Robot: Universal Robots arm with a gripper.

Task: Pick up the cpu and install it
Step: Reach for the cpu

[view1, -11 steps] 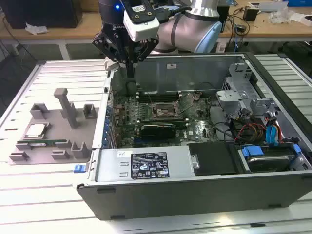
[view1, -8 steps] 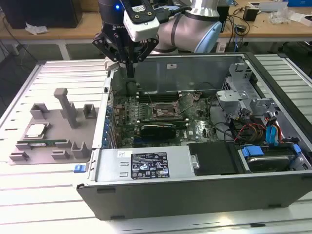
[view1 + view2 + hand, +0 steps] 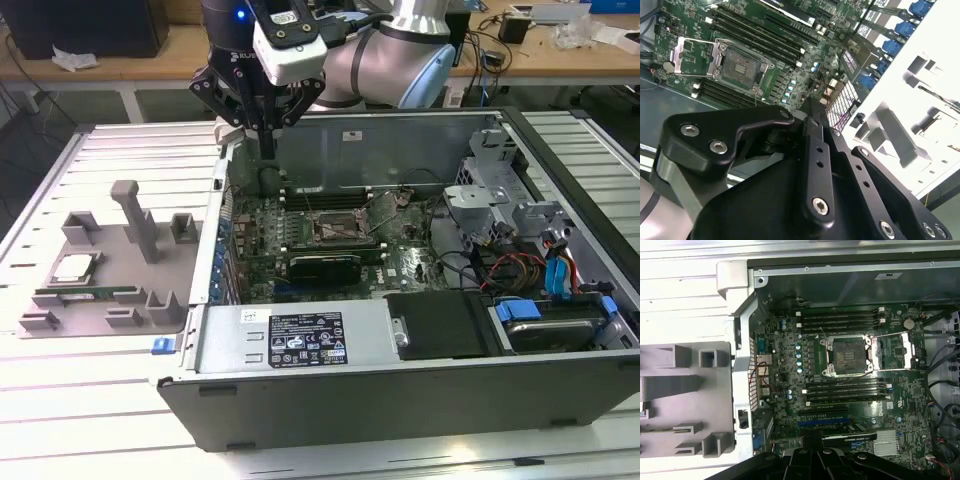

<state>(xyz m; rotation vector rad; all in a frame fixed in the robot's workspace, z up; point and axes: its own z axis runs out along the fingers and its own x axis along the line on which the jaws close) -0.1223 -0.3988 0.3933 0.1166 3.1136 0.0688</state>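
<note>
Computer case [image 3: 420, 400] on table [image 3: 100, 410], motherboard [image 3: 410, 262] inside it, cpu socket [image 3: 345, 231] mid-board between memory slots [image 3: 840, 320], fixture tray [image 3: 110, 295] beside the case on the exterior view's left, cpu [image 3: 74, 267] on the tray, memory stick [image 3: 85, 296] just before it, gripper [image 3: 267, 150] above the case's tray-side wall.

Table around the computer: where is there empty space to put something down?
Bare slats of the table lie between the grey holder and the near edge, and beyond the holder too. Inside the computer case it is crowded: motherboard, cables.
</note>
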